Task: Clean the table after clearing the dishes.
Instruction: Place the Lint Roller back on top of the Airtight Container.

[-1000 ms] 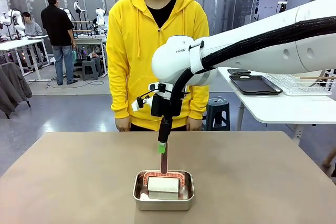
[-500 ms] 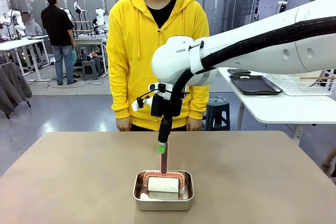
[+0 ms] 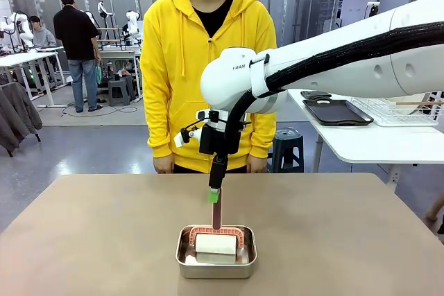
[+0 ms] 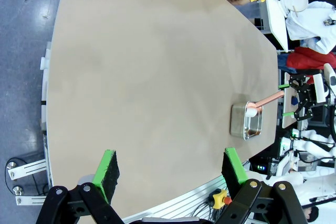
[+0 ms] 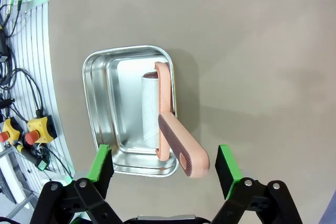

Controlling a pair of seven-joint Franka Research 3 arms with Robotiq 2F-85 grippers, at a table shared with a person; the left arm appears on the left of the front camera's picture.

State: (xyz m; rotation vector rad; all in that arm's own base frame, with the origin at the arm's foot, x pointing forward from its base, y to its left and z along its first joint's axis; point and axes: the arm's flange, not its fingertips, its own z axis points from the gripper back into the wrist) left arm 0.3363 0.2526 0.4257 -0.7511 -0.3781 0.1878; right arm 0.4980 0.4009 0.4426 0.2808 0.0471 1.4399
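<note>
Grey glossy floor, white side table with wire rack, dark stool, glass partitions behind

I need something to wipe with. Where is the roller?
Front view: the roller lies in the steel pan at the table's near middle, below the right pincer.

The right arm reaches in from the right across the middle, wrist bent so its hand points straight down, fingers spread wide apart with the end of the roller's handle ungripped between the green pads. The left hand is likewise spread wide, gripping nothing, looking down from above
</note>
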